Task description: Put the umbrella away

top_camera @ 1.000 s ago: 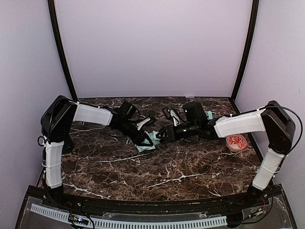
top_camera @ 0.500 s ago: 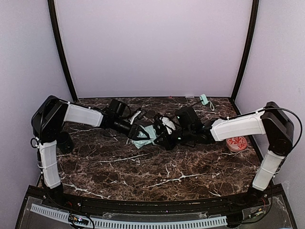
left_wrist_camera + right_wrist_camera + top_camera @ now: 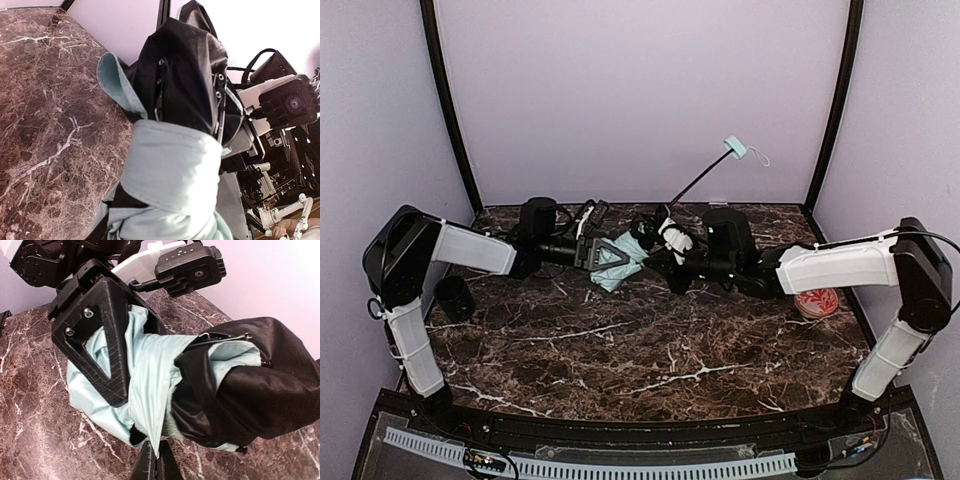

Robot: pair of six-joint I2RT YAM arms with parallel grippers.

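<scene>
Now your umbrella (image 3: 155,365) is a crumpled mint-and-black bundle. Left gripper (image 3: 612,254) clamps it; right gripper (image 3: 152,462) pinches its fabric, fully closed.

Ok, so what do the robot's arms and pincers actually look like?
Both the left arm and the right arm have white ribbed shells between chunky black joints, with thin black cables looping beside them. The left pincer has black printed fingers shaped like open triangles with visible screws. The right pincer ends in slim black blades.
</scene>
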